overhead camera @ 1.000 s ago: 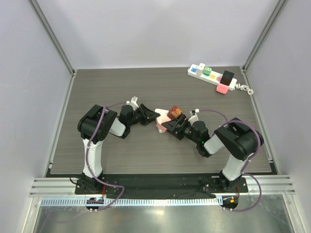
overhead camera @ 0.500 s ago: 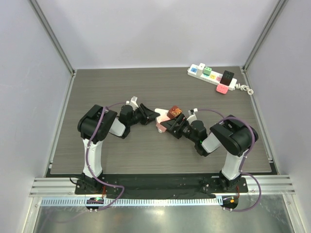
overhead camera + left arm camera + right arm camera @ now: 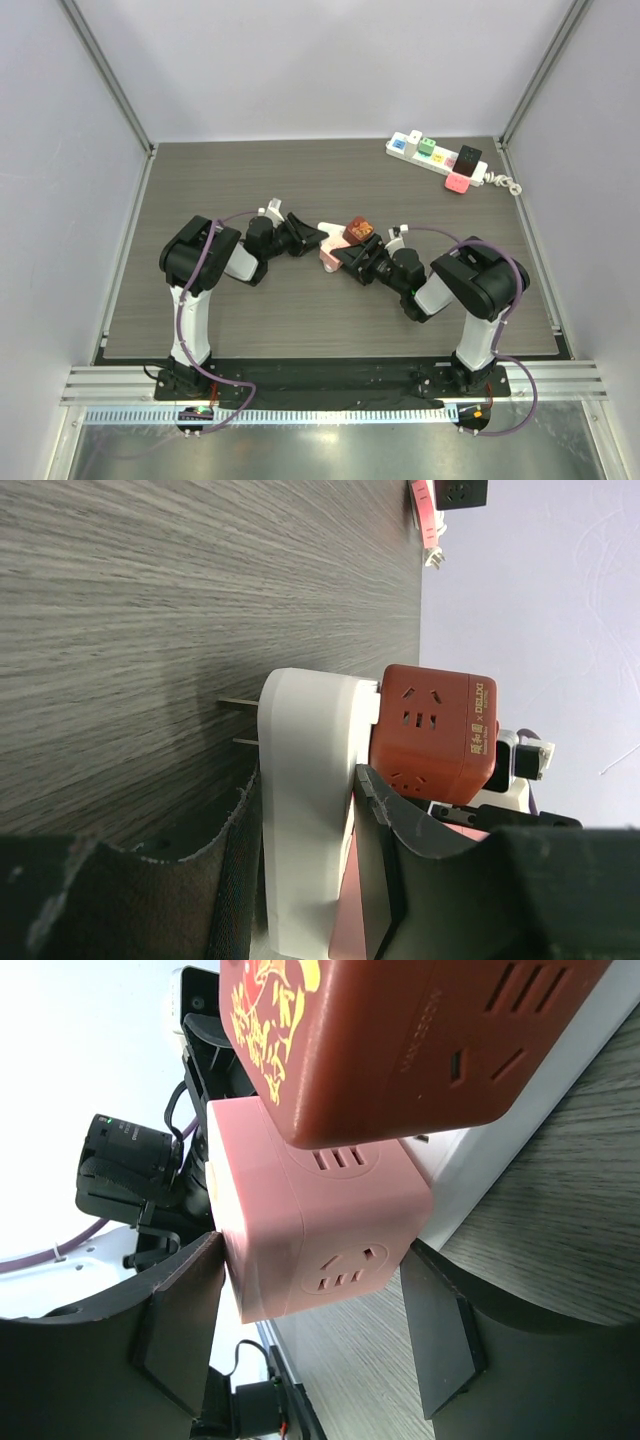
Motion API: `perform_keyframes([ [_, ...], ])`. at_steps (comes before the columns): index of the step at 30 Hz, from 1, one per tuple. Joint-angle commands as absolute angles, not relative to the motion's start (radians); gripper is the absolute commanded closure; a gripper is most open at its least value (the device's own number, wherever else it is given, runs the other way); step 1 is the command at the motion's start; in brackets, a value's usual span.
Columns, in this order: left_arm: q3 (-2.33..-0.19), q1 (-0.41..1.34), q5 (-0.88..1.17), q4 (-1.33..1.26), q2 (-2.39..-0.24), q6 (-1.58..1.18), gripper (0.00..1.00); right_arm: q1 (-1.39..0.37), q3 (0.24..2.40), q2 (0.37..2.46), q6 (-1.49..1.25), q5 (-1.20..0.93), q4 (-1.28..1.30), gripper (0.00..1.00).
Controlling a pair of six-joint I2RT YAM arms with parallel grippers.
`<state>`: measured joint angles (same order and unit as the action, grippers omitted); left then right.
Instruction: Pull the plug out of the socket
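Left gripper (image 3: 305, 880) is pinching the white adapter body (image 3: 305, 810) between its two dark fingers, one pad flat on each broad side. Two metal prongs stick out of the white body's end and hang just above the wood-grain table (image 3: 250, 180). A red cube socket (image 3: 435, 735) sits on the far face of the white body, with its slot openings and a line of printed lettering facing the left wrist camera.

Right gripper (image 3: 315, 1280) reaches in from the right, its jaws spread on either side of the pink cube plug (image 3: 310, 1220). Its fingers (image 3: 180, 1320) are pressed against the cube's sides, clamped on it. The pink cube is seated against the white body, directly beside the red cube, which partly overlaps it in the right wrist view.

From above, the whole cluster is near the middle of the table, between the two gripper tips, which point at each other. A white power strip (image 3: 440, 160) carrying several coloured plugs lies in the far right corner, well apart from both arms.
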<state>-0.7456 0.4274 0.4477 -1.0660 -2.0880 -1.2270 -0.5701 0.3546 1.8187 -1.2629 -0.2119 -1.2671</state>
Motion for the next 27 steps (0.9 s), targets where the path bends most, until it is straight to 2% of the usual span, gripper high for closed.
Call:
perform_keyframes([
  [1, -0.724, 0.431, 0.420, -1.068, -2.063, -1.193, 1.00, -0.577, 0.357, 1.845, -1.272, -0.163, -1.449, 0.82],
  [2, -0.723, 0.431, 0.417, -1.069, -2.063, -1.195, 1.00, -0.577, 0.347, 1.854, -1.288, -0.160, -1.501, 0.92],
  [4, -0.721, 0.431, 0.416, -1.072, -2.063, -1.195, 1.00, -0.577, 0.341, 1.887, -1.299, -0.161, -1.551, 0.99],
  [8, -0.721, 0.431, 0.413, -1.074, -2.066, -1.195, 1.00, -0.575, 0.347, 1.927, -1.308, -0.193, -1.661, 0.99],
  [27, -0.715, 0.431, 0.403, -1.072, -2.060, -1.193, 1.00, -0.574, 0.345, 1.833, -1.266, -0.221, -1.667, 0.99],
])
